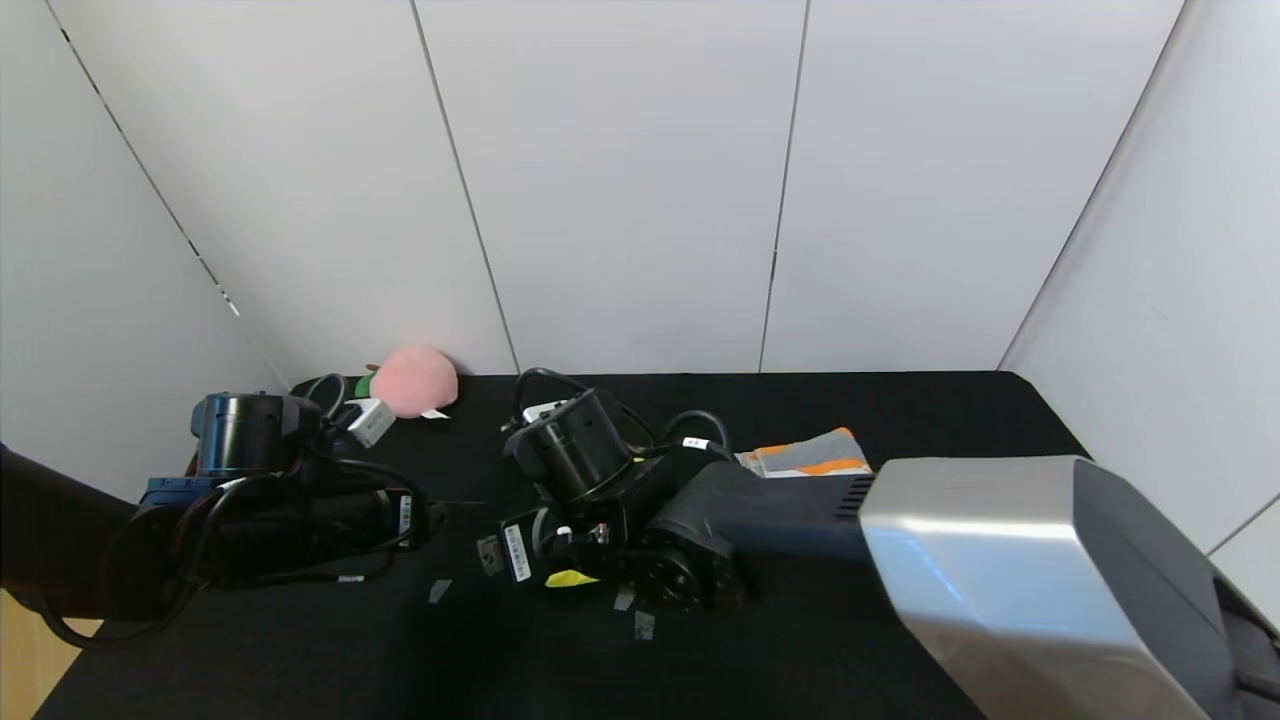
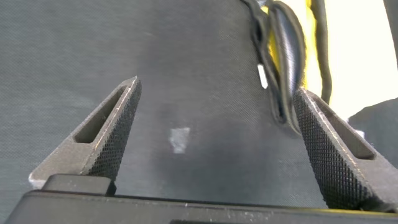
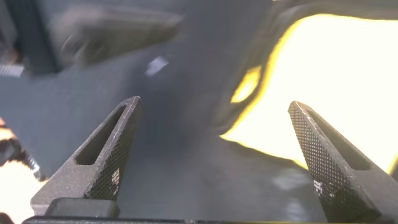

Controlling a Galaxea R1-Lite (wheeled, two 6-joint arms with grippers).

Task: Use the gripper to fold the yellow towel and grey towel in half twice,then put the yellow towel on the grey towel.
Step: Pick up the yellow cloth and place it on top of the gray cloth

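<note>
Two arms low over the black surface (image 1: pixel 850 640), near the middle. Right gripper (image 3: pixel 214 155) down by the yellow towel (image 1: pixel 570 578), fingers (image 3: pixel 109 152) spread wide, nothing between them; towel mostly hidden under the wrist in the head view, bright and crumpled just beyond the fingertips in the wrist view. Left gripper (image 2: pixel 214 143) to the left, also spread and empty, over bare cloth and a tape scrap (image 2: pixel 179 138). Grey towel (image 1: pixel 805 455) folded, orange-striped, farther back to the right. Pink plush (image 1: pixel 415 380) at the far left wall.
</note>
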